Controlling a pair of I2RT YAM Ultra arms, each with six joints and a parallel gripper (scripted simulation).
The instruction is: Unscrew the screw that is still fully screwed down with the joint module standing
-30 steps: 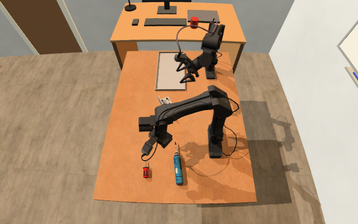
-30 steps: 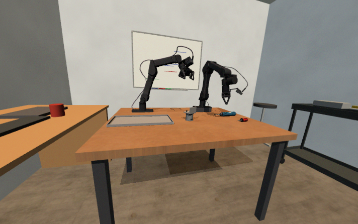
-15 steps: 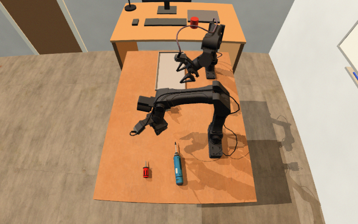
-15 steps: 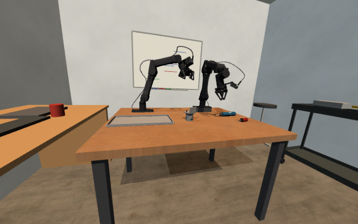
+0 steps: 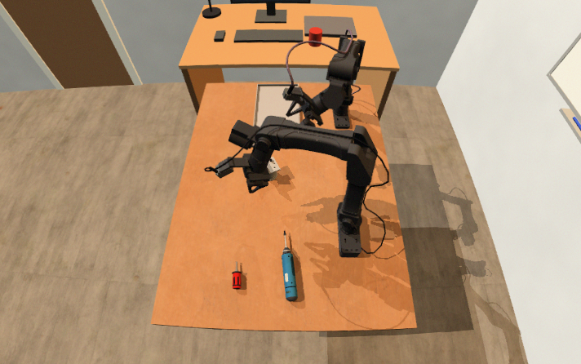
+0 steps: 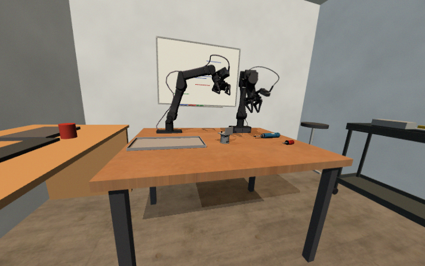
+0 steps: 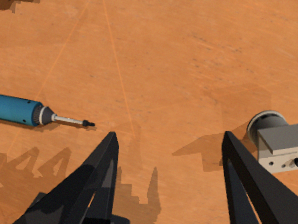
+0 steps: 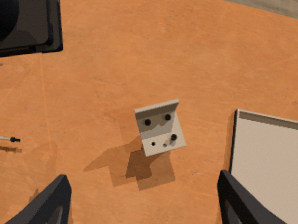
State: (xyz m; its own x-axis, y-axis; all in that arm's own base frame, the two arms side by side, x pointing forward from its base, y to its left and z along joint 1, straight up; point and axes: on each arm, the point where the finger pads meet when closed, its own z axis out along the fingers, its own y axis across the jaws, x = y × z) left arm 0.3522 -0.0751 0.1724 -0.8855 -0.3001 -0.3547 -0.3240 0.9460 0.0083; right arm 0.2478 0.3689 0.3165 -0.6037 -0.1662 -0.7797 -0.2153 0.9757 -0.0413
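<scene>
Standing module (image 5: 275, 173) (image 6: 224, 139) (image 7: 266, 121) (image 8: 161, 131) below left end effector (image 5: 260, 183) (image 6: 253, 111) (image 7: 169, 138)

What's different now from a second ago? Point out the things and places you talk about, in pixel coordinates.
The left gripper (image 5: 259, 184) (image 6: 254, 111) (image 7: 169, 138) has swung away from the tool end of the table, toward the joint module (image 6: 224, 139) (image 7: 266, 121). Nothing was taken hold of or let go; it is open and empty. The right gripper (image 5: 304, 119) (image 6: 223, 93) (image 8: 143, 180), the module, the electric screwdriver (image 5: 289, 274) (image 6: 270, 135) (image 7: 19, 110) and the red screwdriver (image 5: 237, 281) (image 6: 289, 142) look unmoved.
</scene>
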